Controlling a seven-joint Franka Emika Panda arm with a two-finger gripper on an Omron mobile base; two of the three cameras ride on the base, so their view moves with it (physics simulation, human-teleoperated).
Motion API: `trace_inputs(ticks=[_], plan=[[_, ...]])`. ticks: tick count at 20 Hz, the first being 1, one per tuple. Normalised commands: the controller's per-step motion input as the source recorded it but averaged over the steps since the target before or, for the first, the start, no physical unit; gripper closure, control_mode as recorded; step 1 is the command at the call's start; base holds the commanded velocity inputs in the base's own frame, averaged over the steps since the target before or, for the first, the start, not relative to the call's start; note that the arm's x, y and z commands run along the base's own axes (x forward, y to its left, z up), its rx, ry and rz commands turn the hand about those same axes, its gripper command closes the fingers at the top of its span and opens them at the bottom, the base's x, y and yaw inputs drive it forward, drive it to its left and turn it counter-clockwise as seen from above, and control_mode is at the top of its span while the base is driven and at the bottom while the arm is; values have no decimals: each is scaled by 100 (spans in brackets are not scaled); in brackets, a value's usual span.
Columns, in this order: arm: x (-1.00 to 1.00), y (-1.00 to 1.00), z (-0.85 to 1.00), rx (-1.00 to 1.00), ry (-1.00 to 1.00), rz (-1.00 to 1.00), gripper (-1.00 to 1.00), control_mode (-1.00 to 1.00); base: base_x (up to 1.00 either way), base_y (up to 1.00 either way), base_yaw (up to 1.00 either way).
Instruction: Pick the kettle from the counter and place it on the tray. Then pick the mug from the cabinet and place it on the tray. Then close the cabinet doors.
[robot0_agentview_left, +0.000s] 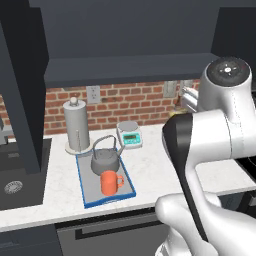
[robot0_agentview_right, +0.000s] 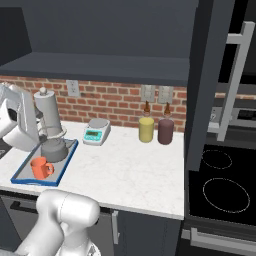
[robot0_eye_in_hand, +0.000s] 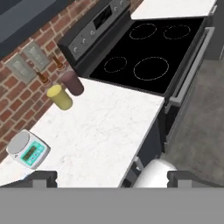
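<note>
Squat grey metal kettle and orange mug sit on blue-rimmed tray. Gripper fingers wide apart, empty. Risk: swinging for navy cabinet door, the arm's elbow clips the mug.

My arm is raised and folded, gripper angled downward, its 2 fingers spread wide and holding nothing.

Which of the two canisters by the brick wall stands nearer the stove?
The maroon canister. It stands right beside the yellow canister on the counter, on the side toward the black stove; the yellow one is toward the white scale.
</note>
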Motion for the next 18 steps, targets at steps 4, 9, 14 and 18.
trace_inputs(ticks=[4,9,14,18], plan=[[-14,-12,30,0,0,-13,-100,-100,0,0,0],[-15,-23,21,0,0,-12,-100,-100,0,0,0],[-8,-22,4,0,-1,-9,-100,-100,0,0,0],[-21,-44,2,0,-10,-7,-100,-100,0,0,0]])
